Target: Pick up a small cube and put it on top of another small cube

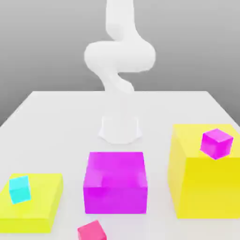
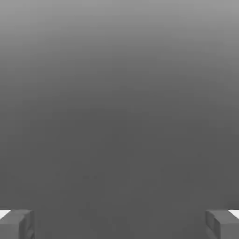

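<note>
My table spreads pale under everything, and I take the big magenta block at its middle as my landmark. On the exterior view's right of it stands the tall yellow block, with the small magenta cube on its top. On the exterior view's left of the landmark lies the low yellow block, carrying the small cyan cube. Behind the landmark rises my arm, coiled upward.

The small cube, crimson, sits on the table just in front of the magenta block, toward its left corner in the exterior view.

My gripper is released, its fingertips spread wide apart with nothing between them, facing plain grey. I judge the crimson cube lies well below and forward of my hand, past the landmark, so reaching it means swinging over that block and down.
</note>
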Robot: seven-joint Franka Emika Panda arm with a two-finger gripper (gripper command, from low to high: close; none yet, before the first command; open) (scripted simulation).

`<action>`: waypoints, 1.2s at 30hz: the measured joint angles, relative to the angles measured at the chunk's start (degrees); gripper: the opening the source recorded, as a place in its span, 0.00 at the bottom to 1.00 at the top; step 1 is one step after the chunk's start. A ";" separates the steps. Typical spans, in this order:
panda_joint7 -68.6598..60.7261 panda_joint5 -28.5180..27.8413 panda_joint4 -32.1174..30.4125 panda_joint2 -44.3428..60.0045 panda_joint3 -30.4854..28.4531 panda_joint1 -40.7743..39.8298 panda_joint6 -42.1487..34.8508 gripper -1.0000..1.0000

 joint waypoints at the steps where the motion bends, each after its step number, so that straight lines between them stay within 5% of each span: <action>1: -1.60 0.52 -0.07 2.25 -1.02 0.87 0.65 0.50; 15: -24.28 9.76 -1.03 31.61 -10.07 7.39 9.16 0.50; 33: -41.96 11.50 -0.72 67.32 -8.09 2.87 25.31 0.50; 34: -42.33 11.98 -0.47 68.56 -7.56 2.44 26.26 0.00; 36: -42.33 11.98 -0.47 68.56 -7.56 2.44 26.24 0.00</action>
